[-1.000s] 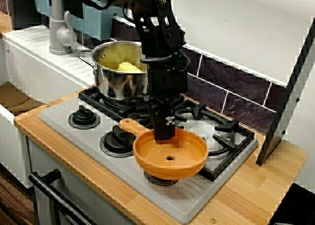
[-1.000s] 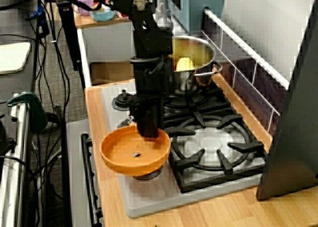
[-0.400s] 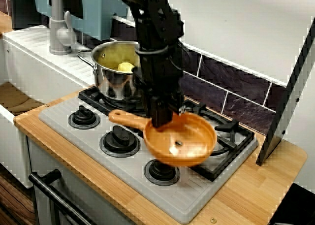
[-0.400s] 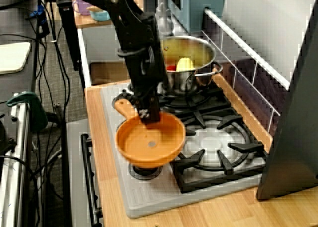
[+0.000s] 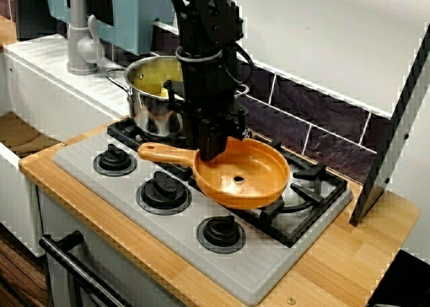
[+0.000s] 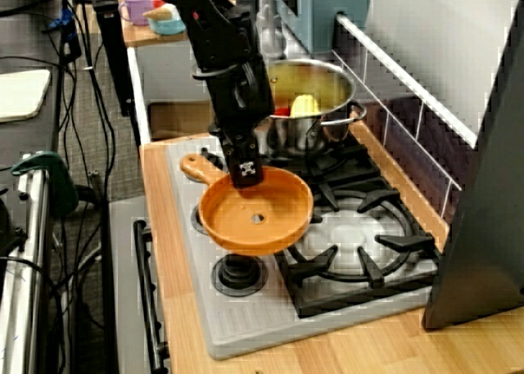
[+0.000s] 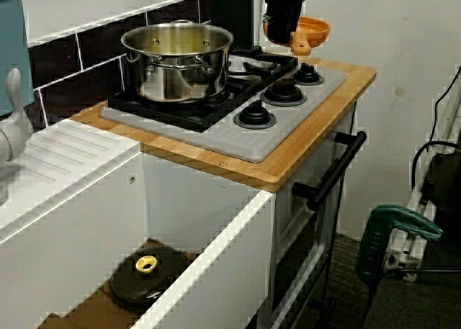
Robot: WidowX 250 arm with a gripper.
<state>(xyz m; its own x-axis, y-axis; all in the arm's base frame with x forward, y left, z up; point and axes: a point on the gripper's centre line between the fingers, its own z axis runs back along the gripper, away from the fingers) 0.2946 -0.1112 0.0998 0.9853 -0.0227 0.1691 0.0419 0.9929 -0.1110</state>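
- View from the front of the stove: the gripper (image 5: 213, 152) is clenched on the orange pan (image 5: 245, 176), pinching its rim at the point where the handle (image 5: 164, 154) joins the bowl.
- The pan hangs clear of the hob (image 5: 87, 166). It is tilted over the burner grate (image 5: 302, 193), just in front of the steel pot (image 5: 151, 112) and behind the row of knobs (image 5: 161, 189) along the worktop's (image 5: 349, 253) front edge.
- View from the end of the counter: the gripper (image 6: 246, 173) comes down on the rim of the pan (image 6: 258, 218) by the handle, and the handle (image 6: 192, 168) points toward the sink end of the worktop's front edge.
- The pot (image 6: 315, 132) stands apart from the pan and holds a yellow item (image 6: 304, 105).
- I judge the pan to be light, stiff moulded plastic with a smooth, slippery wall.
- The rim hold sits off-centre, so I expect the bowl to sag and pivot between the fingers.
- The handle root, or the handle itself, looks like the firmest place to take hold.
- View from the sink side: the gripper (image 7: 277, 26) and pan (image 7: 313, 30) show beyond the pot (image 7: 180, 70), toward the worktop's far end. From here I cannot see how the fingers stand.
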